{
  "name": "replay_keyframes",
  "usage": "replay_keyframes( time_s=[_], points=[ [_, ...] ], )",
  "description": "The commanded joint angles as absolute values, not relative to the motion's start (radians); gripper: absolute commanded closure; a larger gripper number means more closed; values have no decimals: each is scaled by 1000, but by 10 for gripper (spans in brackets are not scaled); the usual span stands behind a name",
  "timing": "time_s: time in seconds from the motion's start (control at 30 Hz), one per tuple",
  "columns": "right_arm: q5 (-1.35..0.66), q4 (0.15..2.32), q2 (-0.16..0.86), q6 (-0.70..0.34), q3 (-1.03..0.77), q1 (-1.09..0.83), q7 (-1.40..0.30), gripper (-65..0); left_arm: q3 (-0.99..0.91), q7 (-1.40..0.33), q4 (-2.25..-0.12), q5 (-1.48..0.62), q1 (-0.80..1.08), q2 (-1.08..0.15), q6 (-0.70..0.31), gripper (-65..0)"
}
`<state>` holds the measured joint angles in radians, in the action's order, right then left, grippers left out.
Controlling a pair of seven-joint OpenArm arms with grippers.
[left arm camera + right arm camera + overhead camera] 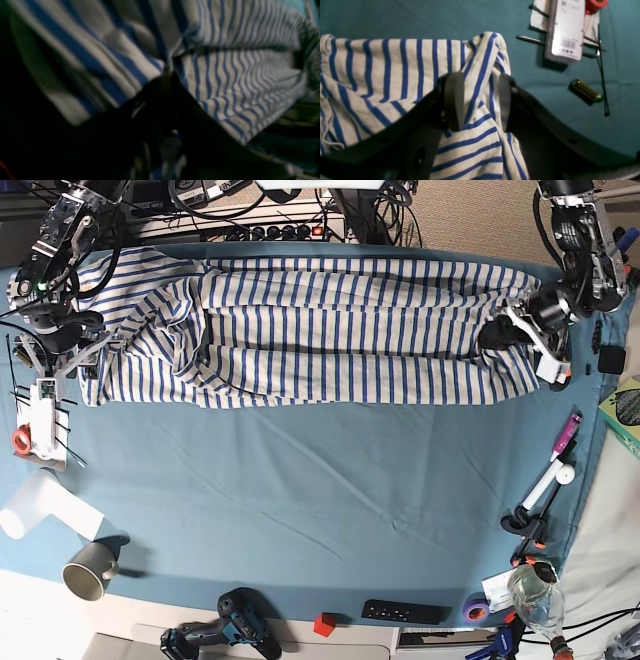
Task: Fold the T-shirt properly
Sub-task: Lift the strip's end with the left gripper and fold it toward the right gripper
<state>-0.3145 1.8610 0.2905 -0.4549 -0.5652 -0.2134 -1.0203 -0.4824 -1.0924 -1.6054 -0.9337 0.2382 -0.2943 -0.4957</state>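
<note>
Risk: right pincer (477, 102) stands parted and empty above the soft cream blue-striped T-shirt (340, 330), pads not pressing, so that end could slip on a lift. Left pincer (167, 75) clamped shut on cloth; uneven pull likely skews the fold. Lies flat across far edge of teal worktop (330, 490), long axis left-right, sleeve end toward right arm.

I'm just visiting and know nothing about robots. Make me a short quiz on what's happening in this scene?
1. True or false: the T-shirt is rolled into a ball.
2. The battery lies: A) on the shirt, B) on bare cloth beside it, C) in a mug.
3. Which hand has pinched the shirt shut?

Key:
1. False; it lies spread across the table.
2. B.
3. The left hand; nothing sits between the right hand's open fingers.
</note>
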Motion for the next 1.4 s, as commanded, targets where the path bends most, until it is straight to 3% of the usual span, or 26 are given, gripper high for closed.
replay_keyframes(
  time_s=[0.0, 0.5, 1.37],
  points=[
    [-320, 1878, 307, -450, -570, -202, -997, -232, -487, -1082, -1640, -946, 233, -311, -496, 0],
    [-268, 1878, 307, -398, -570, -202, -990, -232, -474, -1060, -1750, -942, 233, -264, -495, 0],
    [-267, 1877, 307, -398, -570, -202, -982, -232, -62, -1000, -1752, -822, 104, -94, -497, 0]
  ],
)
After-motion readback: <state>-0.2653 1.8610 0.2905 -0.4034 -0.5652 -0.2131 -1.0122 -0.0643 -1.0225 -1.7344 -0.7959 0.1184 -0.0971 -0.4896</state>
